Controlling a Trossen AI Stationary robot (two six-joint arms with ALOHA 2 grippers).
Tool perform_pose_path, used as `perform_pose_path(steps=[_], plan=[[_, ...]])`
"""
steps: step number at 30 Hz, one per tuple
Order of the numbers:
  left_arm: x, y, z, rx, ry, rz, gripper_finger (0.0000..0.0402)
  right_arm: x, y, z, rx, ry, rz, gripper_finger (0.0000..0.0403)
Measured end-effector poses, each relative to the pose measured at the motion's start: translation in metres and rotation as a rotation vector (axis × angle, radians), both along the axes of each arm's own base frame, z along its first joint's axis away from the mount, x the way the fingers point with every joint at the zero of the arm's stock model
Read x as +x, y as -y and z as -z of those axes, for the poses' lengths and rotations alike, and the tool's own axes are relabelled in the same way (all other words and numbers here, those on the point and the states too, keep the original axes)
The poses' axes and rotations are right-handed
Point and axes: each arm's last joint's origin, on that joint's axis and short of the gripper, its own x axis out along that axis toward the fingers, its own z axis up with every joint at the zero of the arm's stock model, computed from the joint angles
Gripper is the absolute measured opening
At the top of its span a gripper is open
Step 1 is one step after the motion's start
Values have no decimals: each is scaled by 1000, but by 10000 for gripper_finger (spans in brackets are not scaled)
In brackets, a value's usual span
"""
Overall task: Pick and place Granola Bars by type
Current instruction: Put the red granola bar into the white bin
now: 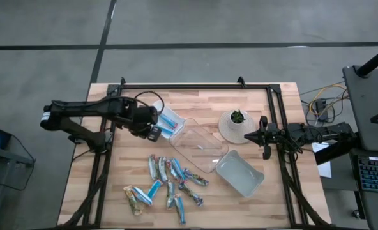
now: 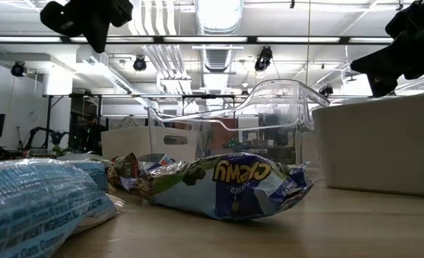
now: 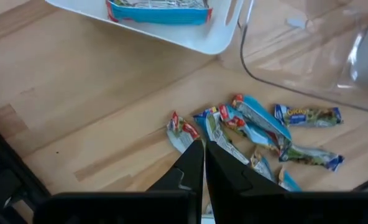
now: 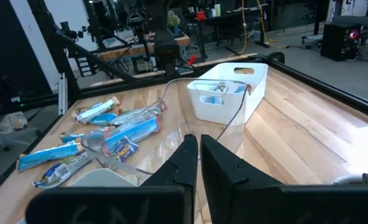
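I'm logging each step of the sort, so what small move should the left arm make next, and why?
Probably swing the left gripper down toward the loose bars and open it. Its fingers look shut and empty beside the white tray, which already holds blue bars, while the clear tray looks empty. The right gripper waits near the plant.

desk (image 1: pixel 202 96): far strip behind the trays is bare wood, open for passage. left front corner also bare. granola bars (image 1: pixel 170 182) lie scattered across the front middle, blocking a low sweep there. clear tray (image 1: pixel 198 148) sits mid-desk, touching the white tray (image 1: pixel 171 122) on its left and just beside the second white tray (image 1: pixel 240 174) on its right; the three form a diagonal barrier. potted plant (image 1: pixel 235 124) stands between clear tray and right end effector (image 1: pixel 264 135), fingers closed, at the right edge. left end effector (image 1: pixel 152 131), fingers closed, hangs above desk beside the white tray.
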Motion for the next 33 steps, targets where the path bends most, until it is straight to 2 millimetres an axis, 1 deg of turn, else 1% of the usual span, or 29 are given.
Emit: perform_pose_path(steps=[5,9,12,17,22,28,31,33], plan=[[-1,7,0,-3,-9,15,0,0,0,0,0,0,1,13],[-2,10,1,-30,-15,-61,0,0,0,0,0,0,0,13],[-3,13,6,-47,-37,-115,0,0,0,0,0,1,0,13],[-9,19,19,-70,-59,-179,0,0,0,0,0,0,0,13],[-6,32,28,-126,-37,-287,0,0,0,0,0,0,1,13],[5,49,47,-215,-20,-475,0,0,0,0,0,0,0,13],[10,55,60,-226,-43,-521,0,0,0,0,0,1,0,13],[15,57,70,-217,-67,-514,1,0,0,0,0,1,1,13]])
